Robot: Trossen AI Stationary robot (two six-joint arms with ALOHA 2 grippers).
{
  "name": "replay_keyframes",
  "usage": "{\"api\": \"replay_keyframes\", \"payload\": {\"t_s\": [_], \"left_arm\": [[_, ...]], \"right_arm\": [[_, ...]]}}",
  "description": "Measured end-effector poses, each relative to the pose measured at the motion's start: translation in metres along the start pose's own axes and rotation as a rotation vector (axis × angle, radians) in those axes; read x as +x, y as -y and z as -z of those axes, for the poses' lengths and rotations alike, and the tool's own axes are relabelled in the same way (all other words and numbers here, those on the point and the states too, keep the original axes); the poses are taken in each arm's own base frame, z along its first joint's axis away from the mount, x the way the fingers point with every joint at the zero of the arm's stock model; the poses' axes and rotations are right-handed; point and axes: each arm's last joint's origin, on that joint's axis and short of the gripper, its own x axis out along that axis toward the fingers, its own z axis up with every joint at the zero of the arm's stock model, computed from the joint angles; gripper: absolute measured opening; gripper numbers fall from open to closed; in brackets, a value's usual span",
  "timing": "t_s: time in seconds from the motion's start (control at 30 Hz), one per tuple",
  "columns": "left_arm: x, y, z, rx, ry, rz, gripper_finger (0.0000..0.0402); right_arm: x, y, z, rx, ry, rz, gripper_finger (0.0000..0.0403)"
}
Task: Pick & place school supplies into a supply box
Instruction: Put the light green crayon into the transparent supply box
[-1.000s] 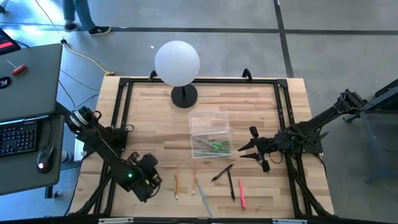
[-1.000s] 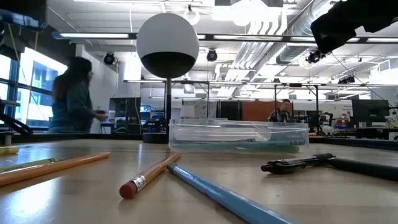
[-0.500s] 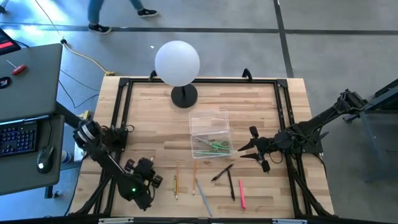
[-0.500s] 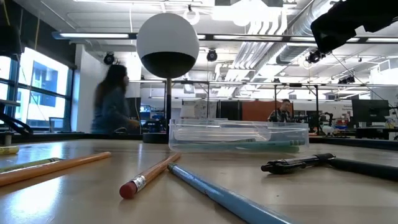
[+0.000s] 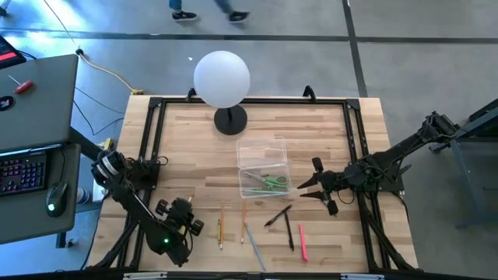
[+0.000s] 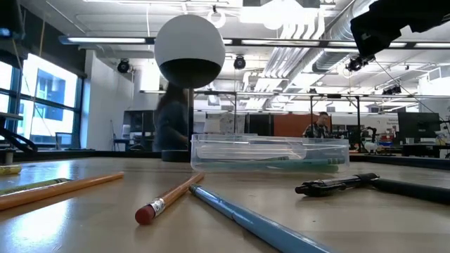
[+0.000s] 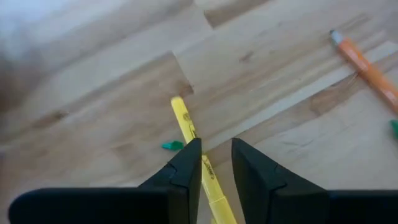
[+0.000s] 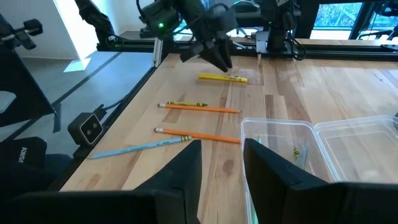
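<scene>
My left gripper (image 5: 185, 221) (image 7: 216, 146) hovers open near the table's near-left corner, pointing down over a yellow pen (image 7: 185, 123) (image 8: 222, 78) that lies flat between its fingertips' line. Whether it touches the pen, I cannot tell. My right gripper (image 5: 302, 190) (image 8: 221, 149) waits open, just right of the clear supply box (image 5: 263, 173) (image 8: 278, 146). The box stands open, its lid (image 5: 262, 148) lying beside it, and the green-handled scissors (image 5: 269, 182) lie inside. Pencils and pens (image 5: 243, 223) lie flat on the table between the box and the near edge.
A white globe lamp (image 5: 222, 78) stands at the far edge behind the box. Loose on the wood are two orange pencils (image 8: 199, 107), a blue-grey one (image 6: 253, 221), black pens (image 5: 278, 215) and a red one (image 5: 302, 243). A black frame (image 5: 148, 148) borders the table.
My left arm has drawn back a little toward the table's near-left corner, its gripper staying over about the same spot. The right arm, the box and the pencils have kept still. A person has walked past beyond the table's far edge.
</scene>
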Motion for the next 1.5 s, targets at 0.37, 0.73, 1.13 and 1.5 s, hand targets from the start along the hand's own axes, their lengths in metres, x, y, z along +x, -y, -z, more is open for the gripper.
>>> {"api": "replay_keyframes", "payload": {"t_s": [0.37, 0.73, 1.13, 1.5], "left_arm": [[-0.028, 0.006, -0.017, -0.017, 0.046, -0.029, 0.0117], [-0.018, 0.013, -0.005, -0.062, 0.028, -0.056, 0.0117], [-0.017, 0.014, -0.003, -0.070, -0.002, -0.060, 0.0178], [0.012, 0.006, 0.011, -0.128, 0.016, 0.003, 0.0204]], "right_arm": [[0.000, 0.000, 0.000, 0.000, 0.000, 0.000, 0.0099], [0.000, 0.000, 0.000, 0.000, -0.003, 0.001, 0.0099], [0.000, 0.000, 0.001, -0.003, -0.010, 0.002, 0.0099], [0.000, 0.000, 0.002, -0.005, -0.019, 0.003, 0.0099]]}}
